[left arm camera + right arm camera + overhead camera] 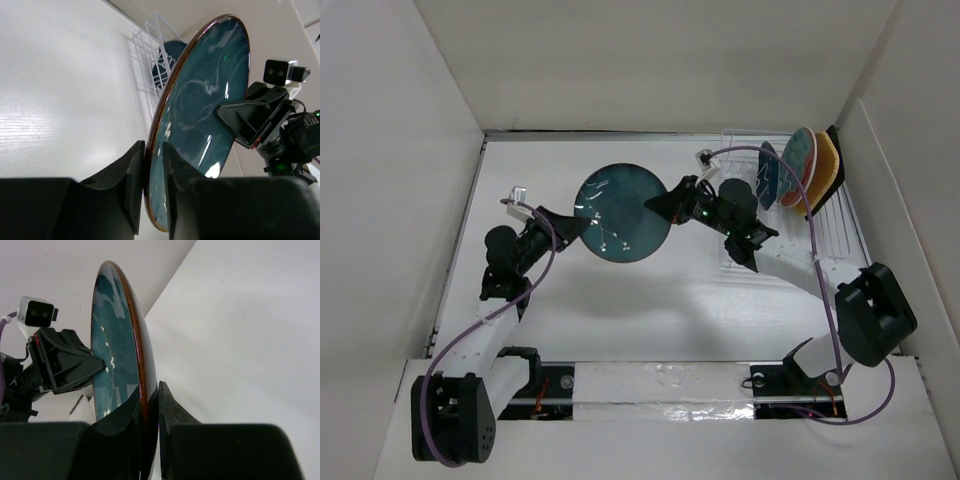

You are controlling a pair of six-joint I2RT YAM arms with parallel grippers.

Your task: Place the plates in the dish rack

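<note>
While the left gripper (pixel 582 223) and right gripper (pixel 654 205) clamp its opposite rims, the round dark teal plate (pixel 623 212) lies level, face up, left of the dish rack (pixel 837 226).

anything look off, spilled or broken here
Nothing looks spilled or broken. One oddity: the dark teal plate is clamped by the left gripper and the right gripper at once, with their jaws shut on opposite rims. The other plates stand on edge in the dish rack at the far right.
</note>
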